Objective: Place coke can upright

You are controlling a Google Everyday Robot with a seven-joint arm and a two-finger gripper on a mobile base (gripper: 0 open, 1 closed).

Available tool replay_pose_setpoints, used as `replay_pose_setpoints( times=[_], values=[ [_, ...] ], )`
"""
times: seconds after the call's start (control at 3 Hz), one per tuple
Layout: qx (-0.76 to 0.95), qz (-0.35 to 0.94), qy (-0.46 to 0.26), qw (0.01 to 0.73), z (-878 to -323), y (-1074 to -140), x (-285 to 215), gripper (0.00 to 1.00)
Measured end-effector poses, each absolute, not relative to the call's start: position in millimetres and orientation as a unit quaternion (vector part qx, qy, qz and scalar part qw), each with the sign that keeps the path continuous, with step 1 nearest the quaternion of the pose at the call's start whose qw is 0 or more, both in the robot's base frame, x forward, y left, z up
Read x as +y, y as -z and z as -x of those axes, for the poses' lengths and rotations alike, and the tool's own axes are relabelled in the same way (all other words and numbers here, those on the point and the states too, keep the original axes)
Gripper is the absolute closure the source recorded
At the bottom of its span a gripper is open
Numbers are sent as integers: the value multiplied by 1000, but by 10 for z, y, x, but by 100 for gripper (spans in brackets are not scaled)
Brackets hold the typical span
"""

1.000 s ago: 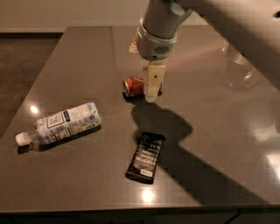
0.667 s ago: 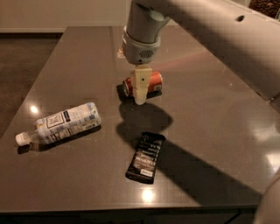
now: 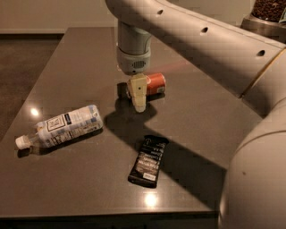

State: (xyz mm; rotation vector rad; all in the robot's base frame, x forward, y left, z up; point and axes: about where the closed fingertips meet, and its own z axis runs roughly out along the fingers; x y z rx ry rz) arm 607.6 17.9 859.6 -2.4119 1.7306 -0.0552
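The coke can (image 3: 156,83) lies on its side on the dark grey table (image 3: 205,112), past the table's middle, its long axis running left to right. It is orange-red, and only its right part shows. My gripper (image 3: 138,93) hangs down from the grey wrist right in front of the can's left end and hides that end. Whether it touches the can cannot be seen. The big pale arm reaches in from the right.
A clear plastic bottle (image 3: 67,126) with a white label lies on its side at the left. A flat black snack bar wrapper (image 3: 148,160) lies near the front edge. A container of dark beans (image 3: 268,11) stands at the back right.
The arm has swung left and nearer the camera. The gripper has shifted from the can's right end to in front of its left end. The can has stayed lying on its side.
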Motion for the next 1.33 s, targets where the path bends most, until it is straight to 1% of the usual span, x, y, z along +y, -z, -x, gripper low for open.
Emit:
replay_pose_setpoints(
  times=[0.33, 0.67, 1.33],
  values=[
    [586, 808, 24, 63, -6149, -8463, 102, 0],
    [589, 807, 24, 48, -6223, -8415, 33, 15],
    [588, 807, 10, 54, -6341, -8613, -5, 62]
  ],
)
